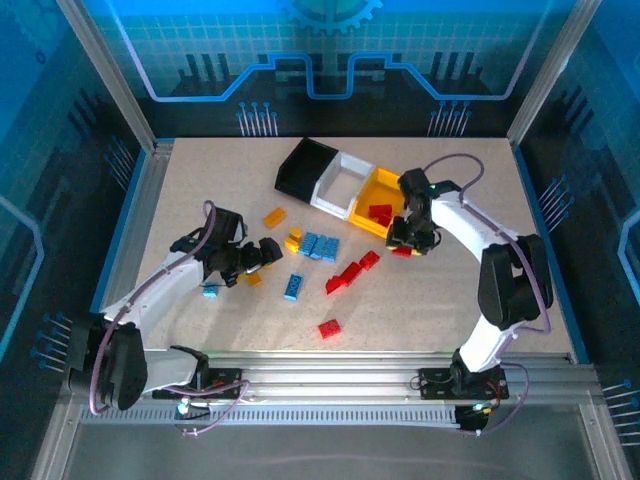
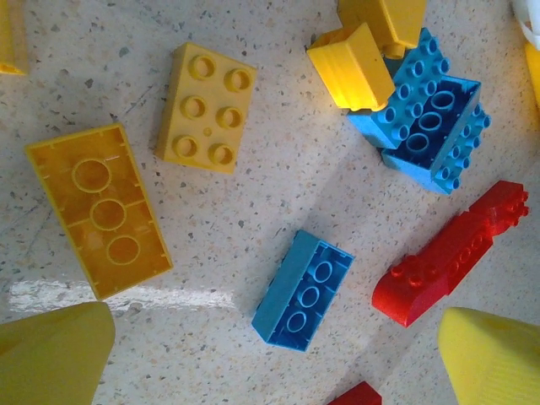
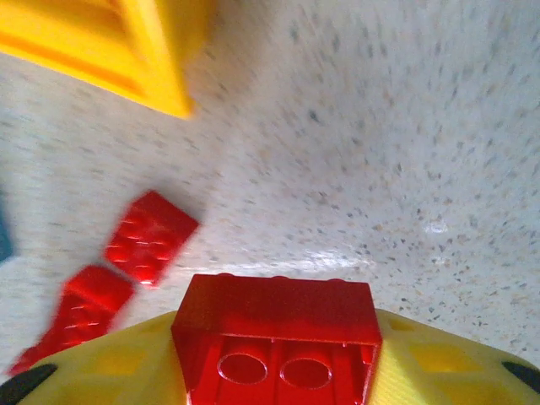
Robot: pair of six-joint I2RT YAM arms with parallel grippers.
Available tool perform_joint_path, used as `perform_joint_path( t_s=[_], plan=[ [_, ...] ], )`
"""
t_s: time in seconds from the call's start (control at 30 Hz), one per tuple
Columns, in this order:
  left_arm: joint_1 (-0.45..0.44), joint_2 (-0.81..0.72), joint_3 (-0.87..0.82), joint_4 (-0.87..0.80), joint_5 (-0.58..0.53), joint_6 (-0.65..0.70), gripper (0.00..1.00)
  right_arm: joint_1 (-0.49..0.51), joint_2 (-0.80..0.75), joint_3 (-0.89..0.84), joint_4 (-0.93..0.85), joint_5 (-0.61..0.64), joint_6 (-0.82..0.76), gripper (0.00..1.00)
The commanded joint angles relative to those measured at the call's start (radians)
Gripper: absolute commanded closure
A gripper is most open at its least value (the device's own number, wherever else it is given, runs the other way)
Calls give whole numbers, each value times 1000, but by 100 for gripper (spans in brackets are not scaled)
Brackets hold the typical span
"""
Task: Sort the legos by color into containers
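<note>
- So, the right end effector (image 1: 408, 242) has its fingers closed on a red brick (image 3: 274, 325), gripping it across the sides. It hangs low, just beside the near corner of the yellow bin (image 1: 380, 184).
- A few red bricks (image 1: 380, 213) already sit in that bin, so reds look like they belong there.
- To do this bit well, it should lift enough to clear the rim first, then slide over the middle of the bin.
- It should let go from low down, so the brick doesn't bounce out or hop into the white bin (image 1: 338, 183) next door.
- The left end effector (image 1: 262, 255) is spread wide with nothing in it, hovering over loose bricks on the tabletop (image 1: 450, 300). A blue brick (image 2: 302, 289) lies roughly between its fingers.
- Plenty of reds, blues and orange-yellows are scattered around, so the sorting's probably nowhere near finished.
</note>
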Motion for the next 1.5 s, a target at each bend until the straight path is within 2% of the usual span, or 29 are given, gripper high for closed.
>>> perform_joint_path(
  t_s=[0.0,0.4,0.6,0.7,0.77,0.93,1.17,1.47],
  plan=[
    [-1,5,-15,23,35,-20,1,-19,-19,101,-60,-5,-15,50],
    [-3,-45,-18,-44,-1,4,1,-38,292,559,-141,-60,-33,50],
    [3,-88,-27,-106,-30,32,1,-40,431,679,-158,-76,-30,49],
    [11,-98,-34,-119,-36,30,1,-40,473,714,-166,-82,-26,44],
    [18,-99,-35,-139,-61,19,1,-40,485,722,-170,-83,-24,39],
    [83,-77,-14,-273,-208,-36,1,-37,460,711,-173,-78,-30,32],
    [172,-8,43,-373,-325,17,1,-7,345,593,-151,-84,-30,31],
    [254,102,17,-312,-331,80,1,30,201,372,-79,-102,2,31]
  ],
)
